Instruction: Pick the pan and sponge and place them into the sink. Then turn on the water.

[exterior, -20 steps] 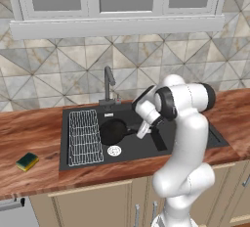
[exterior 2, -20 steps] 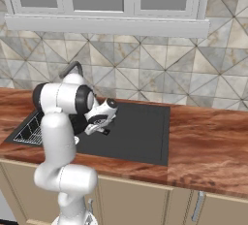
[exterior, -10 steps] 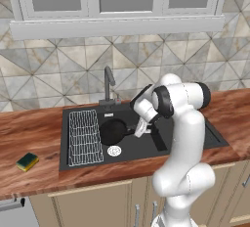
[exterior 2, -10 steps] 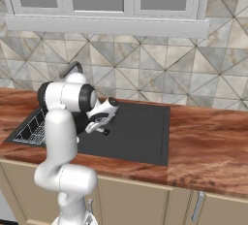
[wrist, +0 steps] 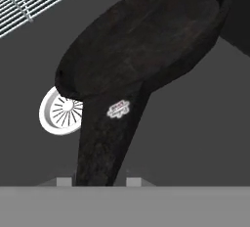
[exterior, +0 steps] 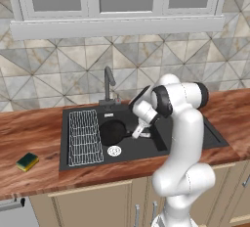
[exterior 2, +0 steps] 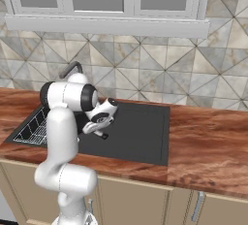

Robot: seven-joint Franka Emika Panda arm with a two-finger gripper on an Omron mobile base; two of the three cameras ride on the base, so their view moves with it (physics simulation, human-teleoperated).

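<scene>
Fingers (wrist: 65, 182) sit either side of the pan (exterior: 113, 131) handle, open around it, low inside the sink (exterior: 190, 138). Pan body lies in the basin just above the drain (exterior: 114, 150), beside the wire rack (exterior: 84, 137). Sponge (exterior: 27, 161) rests on the surface, left of the sink.

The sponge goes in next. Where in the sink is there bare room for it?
The sink's right half, right of the arm, is bare. The left is crowded: wire rack, pan over the drain, gripper at its handle. The sponge waits on the counter.
</scene>
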